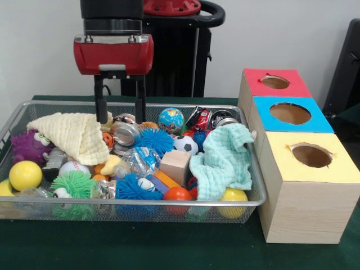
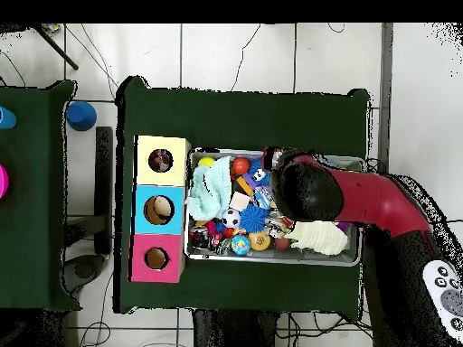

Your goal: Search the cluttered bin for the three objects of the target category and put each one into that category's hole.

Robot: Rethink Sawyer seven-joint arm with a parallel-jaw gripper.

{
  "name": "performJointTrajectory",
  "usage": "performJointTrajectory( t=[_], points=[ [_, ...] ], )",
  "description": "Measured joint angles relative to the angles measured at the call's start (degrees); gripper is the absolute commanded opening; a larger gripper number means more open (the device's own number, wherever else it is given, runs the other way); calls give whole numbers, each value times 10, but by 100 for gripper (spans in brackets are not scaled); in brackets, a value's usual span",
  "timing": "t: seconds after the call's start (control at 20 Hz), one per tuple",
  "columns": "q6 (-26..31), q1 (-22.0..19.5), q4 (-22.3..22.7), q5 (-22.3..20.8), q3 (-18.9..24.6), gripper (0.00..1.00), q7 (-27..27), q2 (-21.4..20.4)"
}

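1. Your pincer [image 1: 119, 110] is hanging over the left-middle part of the wire bin [image 1: 256, 194], its two black fingers [image 1: 100, 104] standing apart with nothing between them.
2. The fingertips are sitting high above the things in the bin.
3. In the overhead view the red arm [image 2: 362, 199] is covering much of the bin [image 2: 354, 257].
4. The bin is lying crowded with balls, spiky toys, a wooden block [image 1: 175, 165] and a mint cloth [image 1: 224, 160].
5. Beside the bin the box is showing its red hole [image 1: 275, 82], blue hole [image 1: 290, 113] and yellow hole [image 1: 311, 154].
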Motion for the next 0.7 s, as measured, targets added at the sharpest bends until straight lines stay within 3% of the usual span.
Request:
performJointTrajectory(
  t=[0.7],
  points=[
    [15,-9,0,-53,13,100,0,10]
  ],
)
